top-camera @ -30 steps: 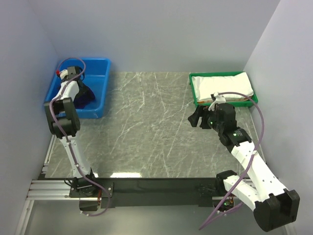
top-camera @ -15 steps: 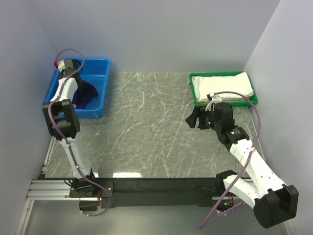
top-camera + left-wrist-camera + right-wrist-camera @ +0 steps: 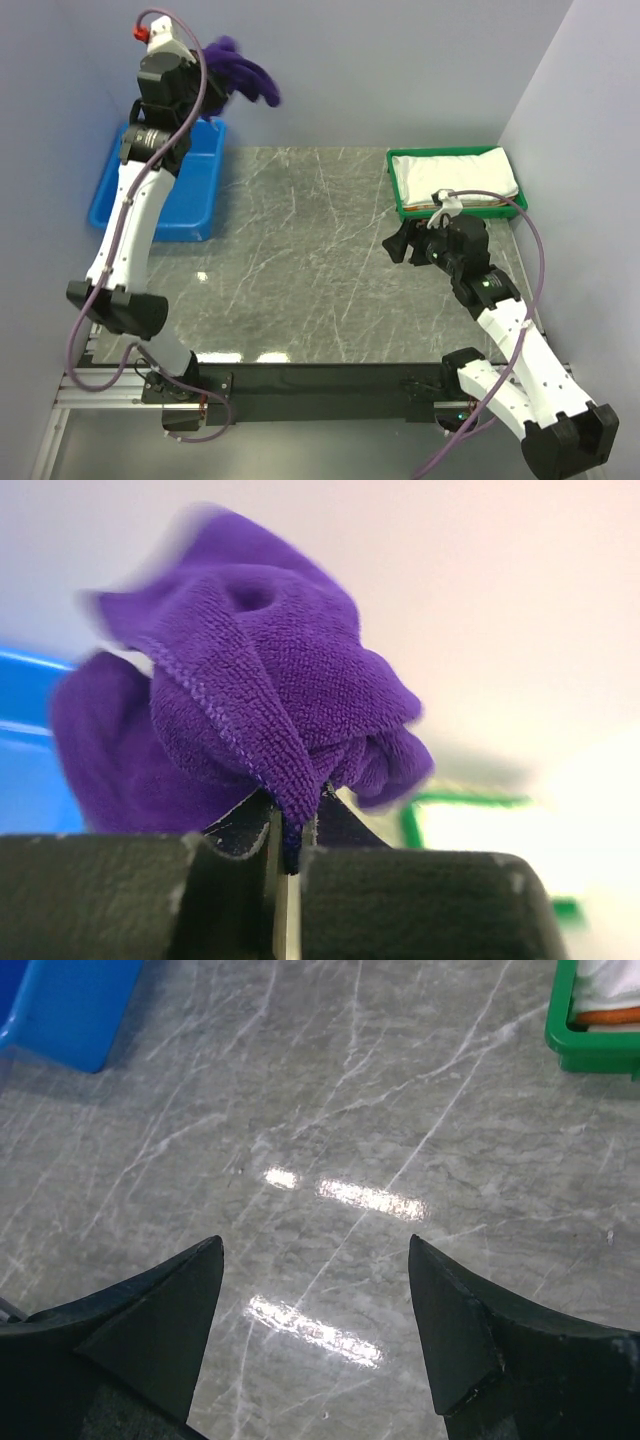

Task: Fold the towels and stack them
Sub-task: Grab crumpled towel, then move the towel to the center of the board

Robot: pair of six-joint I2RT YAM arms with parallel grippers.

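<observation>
Presently the left gripper (image 3: 203,58) stands high over the far left corner, above the bin (image 3: 185,205), and is clenched on the purple towel (image 3: 245,78). The left wrist view confirms this. The left gripper (image 3: 285,832) has its jaws pressed together on a pinched fold of the purple towel (image 3: 260,700), and the rest of the cloth bunches just beyond the fingertips. From above, the cloth trails to the right of the gripper, in the air, touching neither bin nor table (image 3: 310,260).

The right gripper (image 3: 403,243) hovers over bare table with its jaws spread and nothing between them. The right wrist view shows only marble between the tips of the right gripper (image 3: 313,1245).

The white towel (image 3: 455,175) lies folded in the tray (image 3: 393,182), just behind and to the right of the right gripper, not touching it. A sliver of the orange towel (image 3: 598,1022) shows beneath it at the tray's near rim.
</observation>
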